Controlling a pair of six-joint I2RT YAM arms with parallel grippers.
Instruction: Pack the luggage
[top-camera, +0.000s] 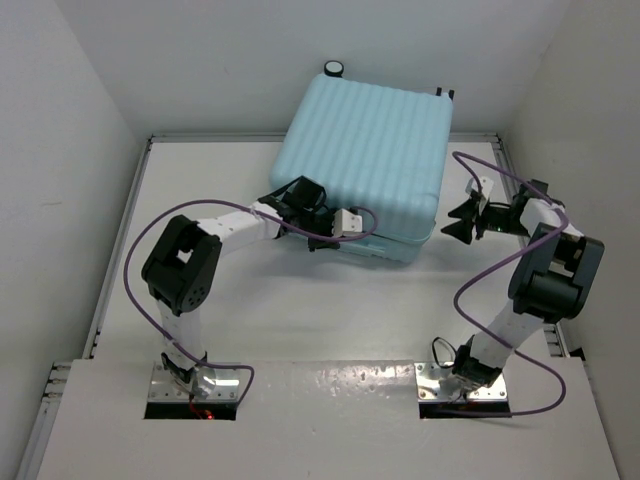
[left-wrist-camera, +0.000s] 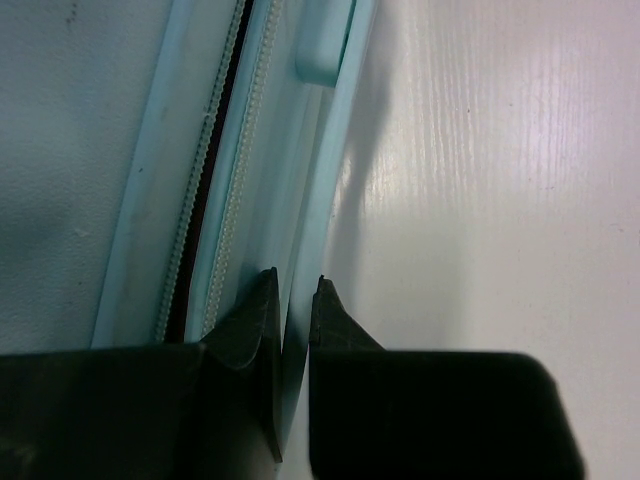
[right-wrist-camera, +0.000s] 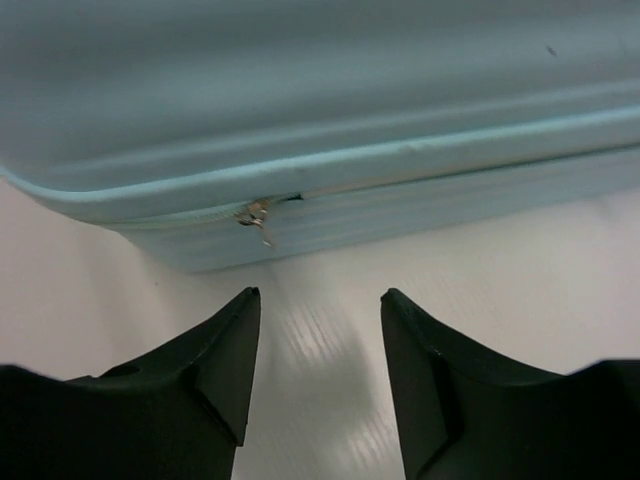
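The luggage (top-camera: 365, 150), a pale blue ribbed hard-shell suitcase, lies closed at the back middle of the table. My left gripper (top-camera: 335, 225) is at its near edge. In the left wrist view the gripper (left-wrist-camera: 293, 290) is nearly shut, with the thin pale blue rim of the lower shell (left-wrist-camera: 335, 150) pinched between the jaws, beside the zipper teeth (left-wrist-camera: 240, 180). My right gripper (top-camera: 455, 218) is open and empty just right of the case's near right corner. In the right wrist view the gripper (right-wrist-camera: 320, 300) faces the case's side (right-wrist-camera: 300, 100), short of a small metal zipper pull (right-wrist-camera: 257, 217).
White walls close in the table on the left, back and right. Small wheels (top-camera: 333, 69) stick out at the case's far edge. Purple cables (top-camera: 480, 290) loop beside both arms. Bare white tabletop (top-camera: 330, 310) lies between the case and the arm bases.
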